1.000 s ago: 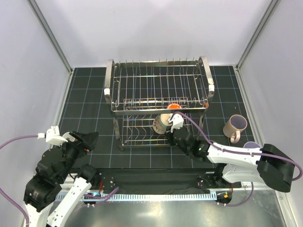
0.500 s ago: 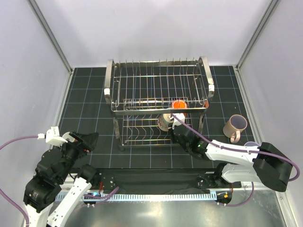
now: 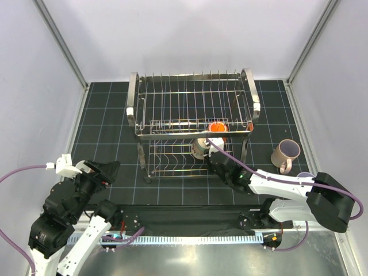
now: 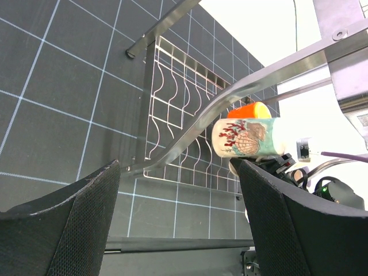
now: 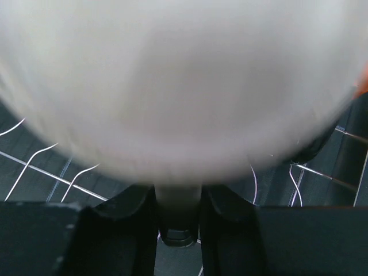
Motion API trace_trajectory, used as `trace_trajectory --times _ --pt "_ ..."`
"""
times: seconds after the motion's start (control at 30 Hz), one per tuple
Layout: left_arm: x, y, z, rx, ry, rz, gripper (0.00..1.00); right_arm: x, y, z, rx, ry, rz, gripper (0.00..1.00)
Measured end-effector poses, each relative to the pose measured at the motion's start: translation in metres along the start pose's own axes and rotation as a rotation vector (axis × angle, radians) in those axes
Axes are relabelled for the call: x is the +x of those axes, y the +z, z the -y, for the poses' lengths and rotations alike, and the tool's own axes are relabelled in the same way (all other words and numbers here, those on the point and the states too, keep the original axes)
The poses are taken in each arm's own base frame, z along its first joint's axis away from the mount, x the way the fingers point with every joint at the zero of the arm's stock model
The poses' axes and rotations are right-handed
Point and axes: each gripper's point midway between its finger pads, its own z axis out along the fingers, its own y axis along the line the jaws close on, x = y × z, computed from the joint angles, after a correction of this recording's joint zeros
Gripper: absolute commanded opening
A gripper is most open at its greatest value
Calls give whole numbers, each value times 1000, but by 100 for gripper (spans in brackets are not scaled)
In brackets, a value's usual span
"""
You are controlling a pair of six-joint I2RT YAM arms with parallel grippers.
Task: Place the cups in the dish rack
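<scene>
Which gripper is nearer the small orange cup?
Right. The right gripper, holding the cream mug, sits just in front of the small orange cup; the left gripper is far off at the near left.

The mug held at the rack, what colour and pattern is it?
A cream mug with dark reddish-brown print; clearest in the left wrist view.

A black rubbery mat with a white grid of lines [image 3: 109, 115] covers the tabletop from centre out to 3 and 9 o'clock. Plain white walls [image 3: 190, 34] close it in at 12 o'clock and on both sides. Two slanted grey metal posts stand at 11 o'clock [image 3: 60, 43] and 1 o'clock [image 3: 313, 40]. At 6 o'clock a white ribbed plastic strip [image 3: 190, 238] lies just beside a brushed steel ledge [image 3: 201, 259].
</scene>
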Motion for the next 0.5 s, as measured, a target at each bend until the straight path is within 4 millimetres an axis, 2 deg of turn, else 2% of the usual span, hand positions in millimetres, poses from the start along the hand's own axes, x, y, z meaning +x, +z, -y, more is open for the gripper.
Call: trace_trajectory --times 0.17,0.5 --pt "0 0 0 0 -2 0 82 -1 0 0 1 3 4 43" --pt "0 0 0 0 -2 0 82 -2 -1 -4 -26 7 4 50"
